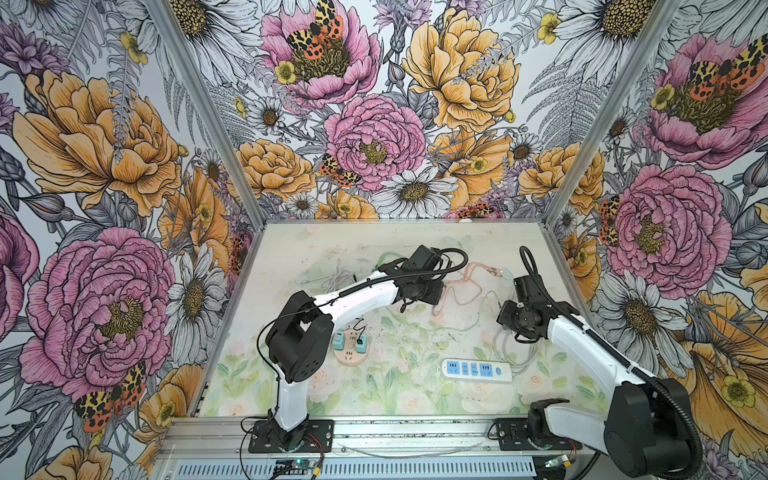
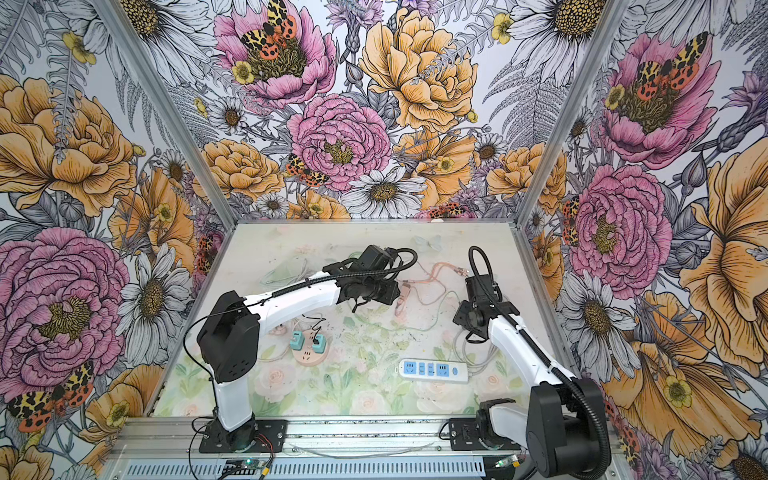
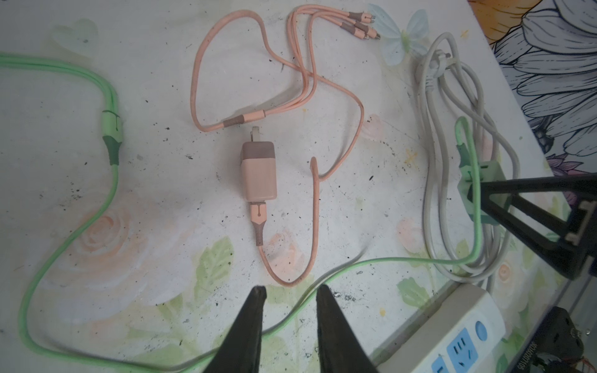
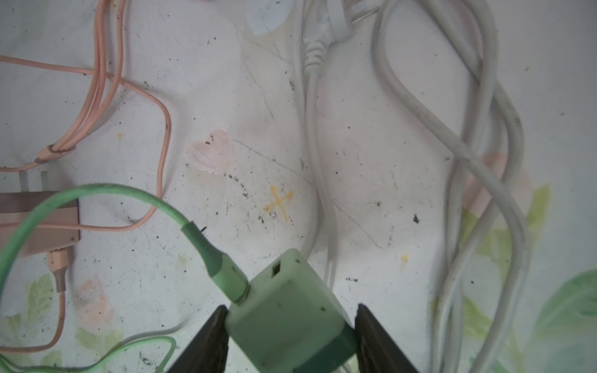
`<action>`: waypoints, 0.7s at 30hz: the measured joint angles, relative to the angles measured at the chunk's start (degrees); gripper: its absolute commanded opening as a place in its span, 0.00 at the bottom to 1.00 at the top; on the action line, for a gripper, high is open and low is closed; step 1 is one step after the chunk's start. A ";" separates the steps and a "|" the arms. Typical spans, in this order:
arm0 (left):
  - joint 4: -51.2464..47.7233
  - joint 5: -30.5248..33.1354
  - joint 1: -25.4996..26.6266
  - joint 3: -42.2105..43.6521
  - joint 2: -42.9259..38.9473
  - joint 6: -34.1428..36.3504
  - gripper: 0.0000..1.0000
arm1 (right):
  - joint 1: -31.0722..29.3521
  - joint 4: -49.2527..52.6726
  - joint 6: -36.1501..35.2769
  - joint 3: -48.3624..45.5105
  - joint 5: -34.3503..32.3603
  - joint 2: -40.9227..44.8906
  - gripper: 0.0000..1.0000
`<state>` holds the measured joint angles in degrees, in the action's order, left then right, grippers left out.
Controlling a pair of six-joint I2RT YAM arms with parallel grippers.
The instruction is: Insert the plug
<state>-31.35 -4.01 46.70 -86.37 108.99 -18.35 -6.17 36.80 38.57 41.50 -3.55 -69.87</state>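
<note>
Honestly, we look mid-carry. The right claw (image 4: 290,310) is clamped on the green charger (image 4: 287,290), one jaw on each side. It's held off the table (image 1: 332,237) above a grey cord (image 4: 484,161), just behind the strip (image 1: 476,370). The left claw (image 3: 290,288) is partly open with nothing in it, hanging over the pink charger (image 3: 260,174).

What we'd worry about:
- **Crooked entry:** the green charger sits skewed in the jaws and we can't see its prongs, so it could meet the slots crooked and jam.
- **Cable snag:** the green cable (image 3: 64,245) loops across the table past the left claw, so it could catch and twist the charger.
- **Sliding strip:** the strip looks light and nothing's holding it, so a push might just slide it.

Count:
- two arms
- two loose chargers (green, pink)
- two teal chargers (image 1: 360,343) already in the one round socket (image 1: 351,357)
- one strip
- one green cable, one pink cable (image 3: 316,210), two grey cords
</note>
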 measured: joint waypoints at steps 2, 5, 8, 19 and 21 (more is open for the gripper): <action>0.61 -0.13 0.00 0.66 0.00 -0.48 0.31 | 0.02 -0.59 0.07 0.09 0.39 -1.18 0.27; 1.20 -0.17 0.00 1.75 0.00 -1.20 0.31 | 0.02 -1.79 0.20 0.66 1.09 -4.11 0.26; 1.38 -0.22 0.00 2.56 0.00 -1.29 0.31 | 0.00 -3.08 0.70 1.57 2.23 -7.23 0.24; 2.27 -1.81 0.63 3.48 -0.02 -2.25 0.31 | 0.00 -6.86 1.53 4.15 3.65 -12.68 0.24; 2.58 -1.97 1.44 3.56 -0.02 -2.23 0.31 | 0.00 -7.17 1.55 4.15 3.72 -13.53 0.24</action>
<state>-28.77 -5.98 48.14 -82.81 108.97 -20.58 -6.17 29.63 40.12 45.65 0.16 -83.40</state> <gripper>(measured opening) 0.309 0.585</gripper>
